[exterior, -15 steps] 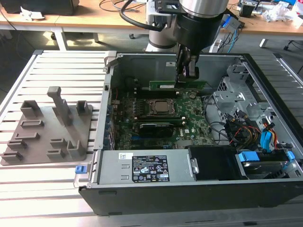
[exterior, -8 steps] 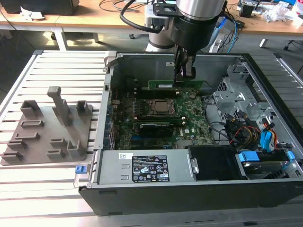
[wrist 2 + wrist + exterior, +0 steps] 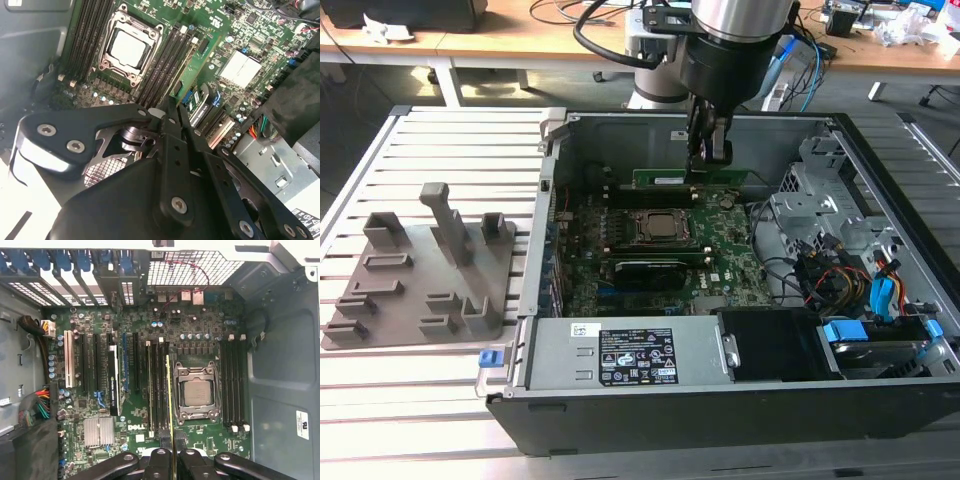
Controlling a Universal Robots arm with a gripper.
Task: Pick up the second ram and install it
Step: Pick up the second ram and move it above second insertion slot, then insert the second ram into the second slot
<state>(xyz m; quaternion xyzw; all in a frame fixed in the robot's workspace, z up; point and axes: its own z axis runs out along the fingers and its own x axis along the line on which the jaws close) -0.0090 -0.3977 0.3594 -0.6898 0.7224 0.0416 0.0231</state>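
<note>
In the exterior view my gripper (image 3: 708, 158) reaches down into the open computer case and is shut on the second ram (image 3: 665, 179). This long green stick stands on edge and level, above the motherboard (image 3: 720, 262). The first wrist view shows the second ram (image 3: 169, 400) edge-on as a thin line between my fingertips (image 3: 170, 456). There it lies along the dark memory slots (image 3: 157, 390), right beside the CPU socket (image 3: 196, 392). In the second wrist view the second ram (image 3: 189, 70) runs out from my gripper (image 3: 170, 107) over the slots (image 3: 162, 70). Whether it touches a slot I cannot tell.
A grey plastic tray (image 3: 420, 280) with upright posts sits on the slatted table at the exterior view's left. Inside the case, a drive cage (image 3: 820, 210) and coloured cables (image 3: 865, 285) crowd the exterior view's right. The power supply (image 3: 630, 352) lines the near wall.
</note>
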